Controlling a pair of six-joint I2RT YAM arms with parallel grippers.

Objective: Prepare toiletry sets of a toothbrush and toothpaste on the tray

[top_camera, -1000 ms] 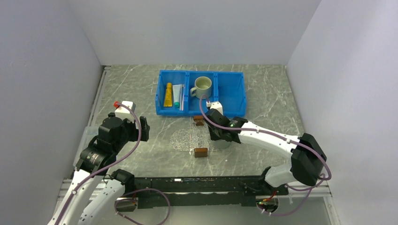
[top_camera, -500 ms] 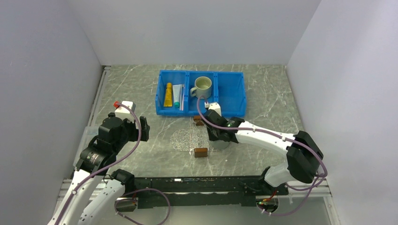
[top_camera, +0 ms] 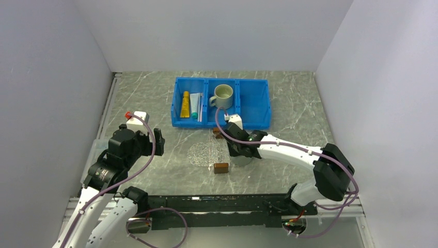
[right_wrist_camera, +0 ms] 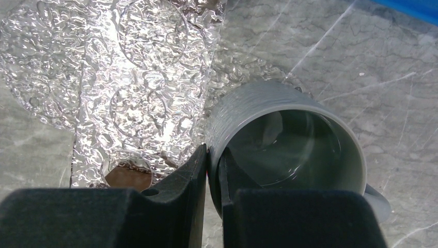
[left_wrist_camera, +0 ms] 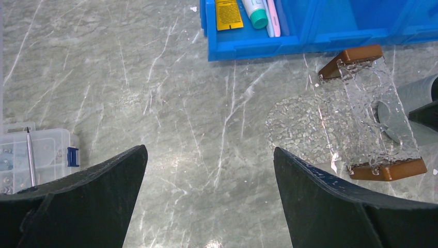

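The clear tray [top_camera: 206, 151] lies in front of the bin, a brown handle [top_camera: 221, 168] at each end. My right gripper [right_wrist_camera: 213, 152] is shut on the rim of a grey mug [right_wrist_camera: 289, 139], one finger inside and one outside. The mug [top_camera: 241, 157] is tipped over at the tray's right edge. The yellow toothpaste [top_camera: 185, 104], the white toothpaste with a teal cap [top_camera: 194, 105] and the thin pink toothbrush [left_wrist_camera: 272, 18] lie in the bin's left compartment. My left gripper [left_wrist_camera: 209, 150] hangs open over bare table, left of the tray [left_wrist_camera: 361, 119].
The blue three-compartment bin [top_camera: 253, 103] sits at the back, with a pale mug [top_camera: 223, 95] in its middle compartment. A clear plastic box [left_wrist_camera: 36, 155] lies at the table's left edge. Grey walls close in both sides.
My right arm has shifted slightly left, carrying the grey mug closer over the tray's edge. The left arm has not moved.
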